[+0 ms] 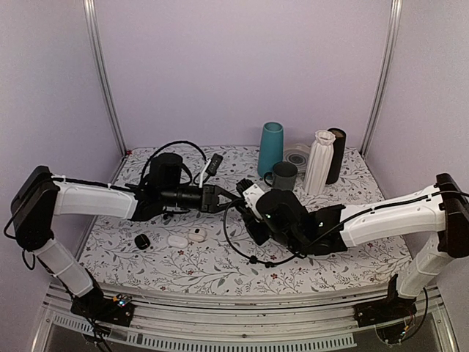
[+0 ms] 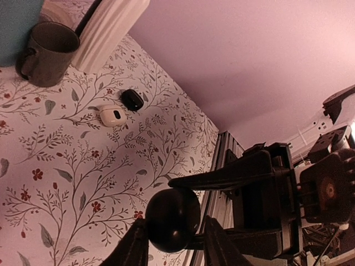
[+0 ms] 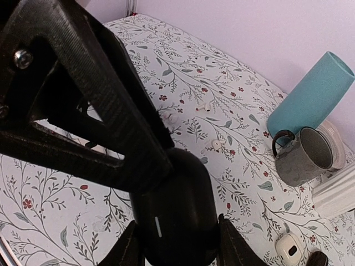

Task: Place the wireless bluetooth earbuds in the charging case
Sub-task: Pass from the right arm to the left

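Case (image 3: 177,216) gripped by right gripper (image 3: 178,246), seemingly left gripper (image 2: 173,226) too.

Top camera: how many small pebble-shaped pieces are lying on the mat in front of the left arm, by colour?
Black pebble: 1
White pebbles: 2
Total: 3

High rear overhead view, whole table (image 1: 220,264); wrist views close, low, both sharing grey mug (image 2: 49,52)
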You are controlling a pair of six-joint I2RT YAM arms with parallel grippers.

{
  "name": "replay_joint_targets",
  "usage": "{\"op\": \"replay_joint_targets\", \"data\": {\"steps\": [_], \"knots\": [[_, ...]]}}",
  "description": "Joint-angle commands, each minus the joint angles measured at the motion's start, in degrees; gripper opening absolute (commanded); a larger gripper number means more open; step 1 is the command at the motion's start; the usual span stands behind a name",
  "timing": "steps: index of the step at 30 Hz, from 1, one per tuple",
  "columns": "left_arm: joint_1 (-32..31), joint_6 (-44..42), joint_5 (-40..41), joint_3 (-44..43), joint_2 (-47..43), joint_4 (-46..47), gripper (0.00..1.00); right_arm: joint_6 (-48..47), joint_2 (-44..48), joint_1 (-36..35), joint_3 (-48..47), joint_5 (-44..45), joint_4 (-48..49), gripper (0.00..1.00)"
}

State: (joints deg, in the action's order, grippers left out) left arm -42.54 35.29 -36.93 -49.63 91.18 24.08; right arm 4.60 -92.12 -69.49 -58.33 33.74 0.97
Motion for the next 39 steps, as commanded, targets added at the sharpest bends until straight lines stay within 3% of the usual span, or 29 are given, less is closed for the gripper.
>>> {"op": "replay_joint_targets", "data": {"steps": [1, 6, 15, 20, 23, 26, 30, 39], "knots": [[-0.9, -0.9, -2.8, -2.2, 1.8, -2.0, 0.35, -1.3, 2.3, -0.3, 0.2, 2.3, 1.4, 0.27], [-1.5, -0.9, -3.8, -3.4, 3.4, -2.9, 0.4, -1.6, 2.8, -0.3, 0.1, 2.2, 1.2, 0.28], [-1.9, 1.0, -4.0, -4.3, 3.9, -0.5, 0.37, -1.7, 2.6, -0.3, -0.2, 1.0, 1.0, 0.28], [-2.0, 2.1, -4.1, -4.4, 4.2, 0.8, 0.26, -1.6, 2.8, -0.3, -0.4, 0.1, 1.1, 0.29], [-2.0, 2.4, -3.7, -4.0, 4.1, 1.6, 0.07, -1.8, 2.4, -0.3, -1.0, -0.3, 0.3, 0.33], [-2.0, 2.5, -3.9, -3.5, 3.6, 3.2, 0.0, -1.4, 2.4, -0.3, -1.3, -1.1, -0.3, 0.36], [-2.0, 1.7, -3.2, -2.7, 1.9, 4.3, 0.0, -0.1, 3.3, -0.3, -1.2, -2.5, 0.0, 0.46], [-2.0, -3.1, 6.3, -1.6, -4.6, -0.5, 0.0, 3.6, 8.0, 2.3, 0.5, -7.8, 1.5, 0.82]]}}
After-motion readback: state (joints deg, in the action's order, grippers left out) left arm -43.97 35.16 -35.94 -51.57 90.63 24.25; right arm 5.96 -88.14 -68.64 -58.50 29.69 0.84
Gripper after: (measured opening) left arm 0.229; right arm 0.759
